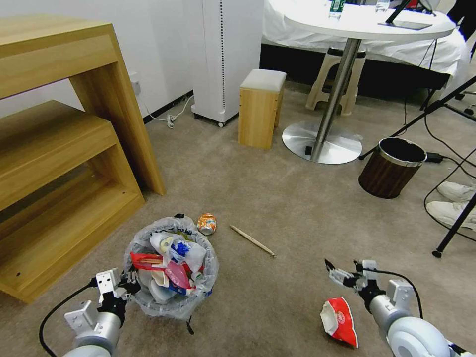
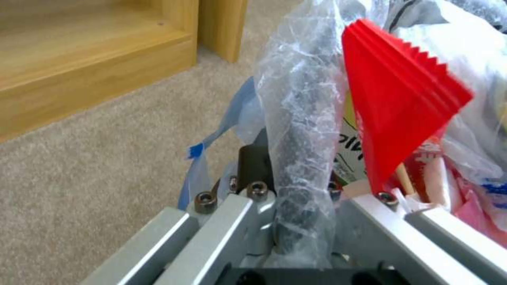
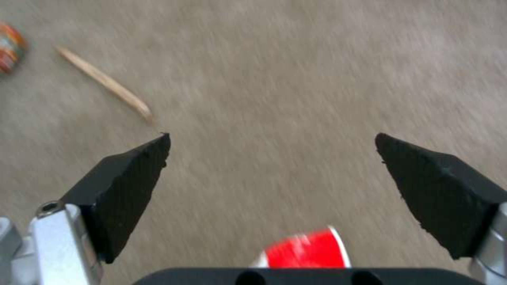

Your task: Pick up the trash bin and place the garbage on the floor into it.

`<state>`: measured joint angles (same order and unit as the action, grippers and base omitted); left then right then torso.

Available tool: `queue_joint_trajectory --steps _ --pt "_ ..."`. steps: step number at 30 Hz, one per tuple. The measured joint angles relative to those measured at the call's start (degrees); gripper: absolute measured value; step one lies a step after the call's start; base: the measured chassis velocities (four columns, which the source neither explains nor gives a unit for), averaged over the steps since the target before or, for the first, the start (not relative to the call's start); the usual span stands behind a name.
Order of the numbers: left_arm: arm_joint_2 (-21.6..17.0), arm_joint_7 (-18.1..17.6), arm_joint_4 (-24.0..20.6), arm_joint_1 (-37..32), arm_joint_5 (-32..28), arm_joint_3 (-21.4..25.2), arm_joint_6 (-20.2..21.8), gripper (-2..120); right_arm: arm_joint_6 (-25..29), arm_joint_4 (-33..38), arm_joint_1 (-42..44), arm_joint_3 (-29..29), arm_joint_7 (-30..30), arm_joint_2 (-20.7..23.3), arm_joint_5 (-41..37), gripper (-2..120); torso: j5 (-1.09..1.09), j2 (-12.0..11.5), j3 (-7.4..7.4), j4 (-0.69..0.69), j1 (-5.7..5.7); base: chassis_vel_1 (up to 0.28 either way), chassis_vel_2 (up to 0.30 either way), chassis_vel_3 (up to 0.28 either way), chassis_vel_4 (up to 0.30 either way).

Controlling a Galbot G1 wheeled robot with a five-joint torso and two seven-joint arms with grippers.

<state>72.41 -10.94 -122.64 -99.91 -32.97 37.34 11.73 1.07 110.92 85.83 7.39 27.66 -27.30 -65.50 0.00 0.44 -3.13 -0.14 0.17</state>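
left gripper [image 1: 130,281] clamps the trash bin [image 1: 171,267] rim, bin full on the floor [image 1: 277,198] | right gripper [image 1: 342,275] hovers spread above red wrapper [image 1: 339,320] | orange can [image 1: 207,223], wooden stick [image 1: 252,240] beside bin

bright even room light; right wrist view motion-blurred.

Trash bin [image 2: 301,130] rim: wrapped in plastic, hidden between left gripper [image 2: 296,198] jaws
Red wrapper [image 3: 306,253]: cut off by edge
Carpet [image 3: 296,79]: blurred
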Motion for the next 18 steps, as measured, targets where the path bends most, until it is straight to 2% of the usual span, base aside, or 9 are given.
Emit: queue_joint_trajectory --steps 4,9,13,16,18 --pt "0.4 0.0 0.4 0.2 0.4 -0.4 -0.2 2 -5.6 1.0 0.4 -0.2 2.6 1.0 -1.3 99 -0.01 0.0 0.00 0.00 0.00 0.000 0.000 0.000 0.000" --pt "0.6 0.1 0.6 0.3 0.5 -0.6 -0.3 2 -7.5 0.2 -0.1 -2.3 3.4 0.8 -1.5 99 -0.01 0.0 0.00 0.00 0.00 0.000 0.000 0.000 0.000" --pt "0.8 0.1 0.5 0.1 0.5 -0.3 -0.6 2 -7.9 -3.7 -2.6 -7.0 3.7 -1.8 0.4 100 -0.01 0.0 0.00 -0.01 0.00 0.000 0.000 0.000 0.000" --pt "1.1 0.1 0.0 -0.3 0.5 -0.4 -0.6 2 -7.3 -7.6 -5.9 -11.7 3.4 -5.7 2.6 98 0.01 0.0 0.00 -0.01 0.00 0.000 0.000 0.000 0.000" --pt "1.1 0.1 -0.1 -0.3 0.5 -0.4 -0.6 2 -7.2 -8.3 -6.6 -12.5 3.4 -6.4 3.0 96 0.01 0.0 0.00 0.00 0.01 0.000 0.000 0.000 0.000"
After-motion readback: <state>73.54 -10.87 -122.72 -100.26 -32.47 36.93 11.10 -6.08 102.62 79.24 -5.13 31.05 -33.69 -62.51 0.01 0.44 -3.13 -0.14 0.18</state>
